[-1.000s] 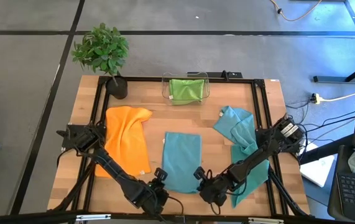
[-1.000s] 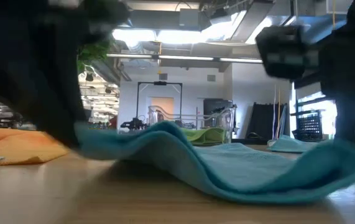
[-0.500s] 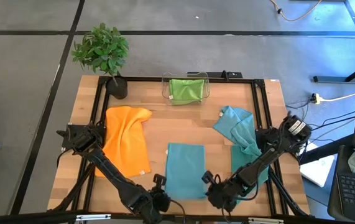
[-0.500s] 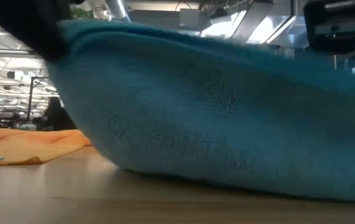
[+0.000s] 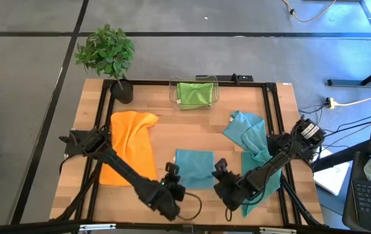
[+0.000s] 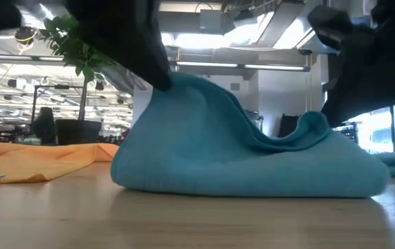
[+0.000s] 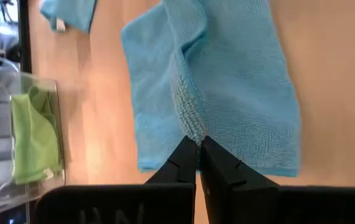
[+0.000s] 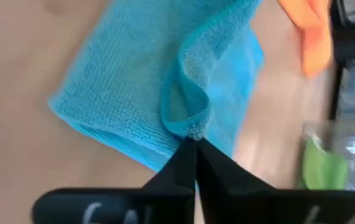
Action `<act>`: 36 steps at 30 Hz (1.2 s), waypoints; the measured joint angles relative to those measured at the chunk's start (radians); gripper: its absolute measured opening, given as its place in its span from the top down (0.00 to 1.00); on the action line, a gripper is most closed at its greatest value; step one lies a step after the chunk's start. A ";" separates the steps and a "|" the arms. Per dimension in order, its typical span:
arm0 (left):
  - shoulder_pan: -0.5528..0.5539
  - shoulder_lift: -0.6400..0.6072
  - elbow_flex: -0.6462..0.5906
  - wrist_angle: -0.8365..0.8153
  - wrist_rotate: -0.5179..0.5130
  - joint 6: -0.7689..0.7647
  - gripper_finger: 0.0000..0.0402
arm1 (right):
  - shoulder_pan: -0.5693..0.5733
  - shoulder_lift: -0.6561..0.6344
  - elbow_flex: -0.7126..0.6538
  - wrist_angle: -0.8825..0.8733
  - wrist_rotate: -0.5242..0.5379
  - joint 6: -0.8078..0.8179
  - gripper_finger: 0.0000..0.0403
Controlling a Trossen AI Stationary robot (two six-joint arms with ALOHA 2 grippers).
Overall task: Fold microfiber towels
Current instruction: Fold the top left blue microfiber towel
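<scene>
A teal towel lies in the middle of the table, near its front, its lower layer flat on the wood and its near edge raised. My left gripper is shut on the raised left corner, my right gripper on the right one. In the low view the towel humps up between both grippers. An orange towel lies spread at the left. A lime green towel sits in the bin. More teal towels lie crumpled at the right. My left gripper pinches the towel's near-left corner between its two fingertips, slanting down from the near side. The corner is lifted clear, and the cloth falls away from it in a slack ridge to the table. My right gripper pinches the near-right corner at its fingertips, slanting down from the near side. The corner curls in a small loop just ahead of the fingers and stands raised, lower than the left corner; the cloth below it is slack.
A clear plastic bin stands at the far edge, a potted plant at the far left corner. A dark frame rail runs along the table's sides. Bare wood lies between the held towel and the bin.
Both grippers first drew the teal towel a little toward the near edge, then rose and went toward the far edge, tipping as they went. The towel's near edge has lifted and come over its far part, so it looks shorter from above. Both grippers stayed shut.
</scene>
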 joint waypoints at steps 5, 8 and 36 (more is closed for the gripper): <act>0.068 -0.001 -0.017 -0.007 0.002 0.000 0.99 | -0.035 0.000 0.000 -0.091 0.012 0.071 0.98; 0.099 -0.002 -0.034 -0.006 0.003 -0.005 1.00 | -0.058 0.000 0.000 -0.108 0.012 0.080 0.98; 0.165 -0.002 -0.172 0.104 0.003 -0.054 0.83 | -0.191 0.000 -0.101 -0.088 -0.125 0.258 0.90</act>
